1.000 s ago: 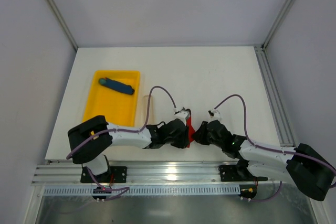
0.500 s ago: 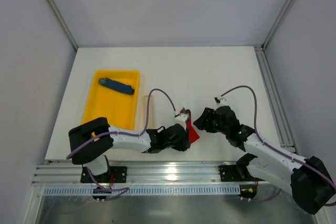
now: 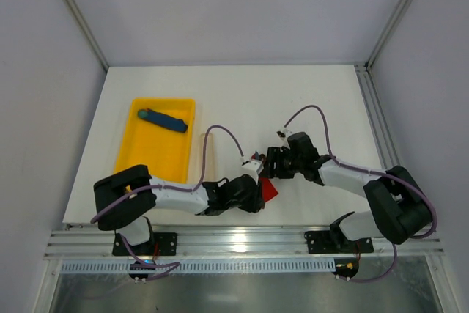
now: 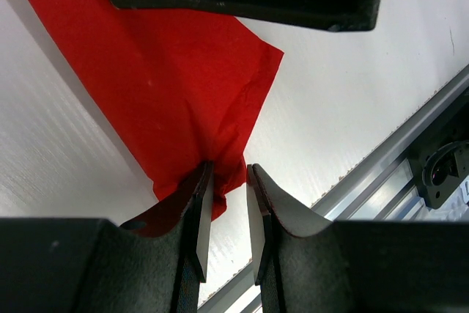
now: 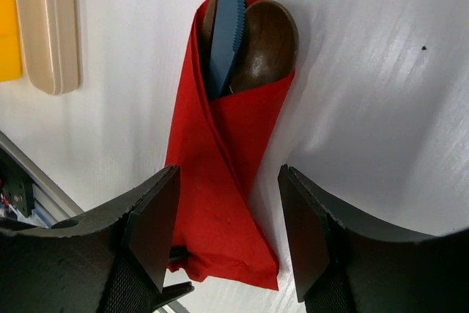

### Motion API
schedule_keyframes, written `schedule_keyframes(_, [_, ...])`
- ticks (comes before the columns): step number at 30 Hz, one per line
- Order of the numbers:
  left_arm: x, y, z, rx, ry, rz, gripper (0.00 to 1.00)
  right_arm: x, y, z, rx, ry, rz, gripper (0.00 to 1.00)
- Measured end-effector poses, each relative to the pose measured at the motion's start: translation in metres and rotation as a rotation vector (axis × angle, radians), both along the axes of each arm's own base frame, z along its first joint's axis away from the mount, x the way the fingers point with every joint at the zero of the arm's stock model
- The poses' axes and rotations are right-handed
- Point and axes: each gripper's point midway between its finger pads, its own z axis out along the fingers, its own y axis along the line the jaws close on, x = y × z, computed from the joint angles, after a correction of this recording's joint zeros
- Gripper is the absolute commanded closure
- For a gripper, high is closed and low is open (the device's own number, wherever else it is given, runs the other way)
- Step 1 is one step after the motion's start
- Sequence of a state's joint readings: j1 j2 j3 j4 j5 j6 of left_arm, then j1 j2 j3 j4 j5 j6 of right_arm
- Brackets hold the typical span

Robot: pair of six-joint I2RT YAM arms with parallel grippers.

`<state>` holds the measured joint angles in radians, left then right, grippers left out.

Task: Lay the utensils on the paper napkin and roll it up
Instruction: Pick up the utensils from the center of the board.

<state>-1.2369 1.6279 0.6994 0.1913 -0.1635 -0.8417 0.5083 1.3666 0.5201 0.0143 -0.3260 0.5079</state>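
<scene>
Now the napkin [image 5: 209, 137], straddled by the wide-open right pincer [image 5: 227, 185] and flanked at its corner by the narrowly parted left pincer [image 4: 229, 175], should be rolled tight around the utensils [image 5: 264, 45].

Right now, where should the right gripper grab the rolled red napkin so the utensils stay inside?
Pinch the paper napkin across its narrow width, just below where the utensils poke out; the wrap looks tightest there. Come down from above, one finger on each long side, as the open right gripper straddles it.
</scene>
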Motion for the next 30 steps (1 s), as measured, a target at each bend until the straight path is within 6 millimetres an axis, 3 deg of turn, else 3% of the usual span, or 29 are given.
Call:
schedule_keyframes(9, [-0.003,0.003,0.0,-0.016,0.014,0.002,0.7,0.006,0.021,0.001,0.099,-0.011,0.081,0.38])
schedule_keyframes(19, [-0.006,0.005,0.0,-0.026,0.022,-0.003,0.7,0.006,0.015,0.0,0.143,-0.017,0.081,0.4])
schedule_keyframes(25, [-0.01,0.009,0.0,-0.032,0.031,-0.006,0.7,0.001,0.011,-0.002,0.145,-0.014,0.081,0.51])
schedule_keyframes(30, [-0.011,0.009,0.0,-0.036,0.038,-0.002,0.69,-0.002,0.012,-0.005,0.156,-0.005,0.092,0.52])
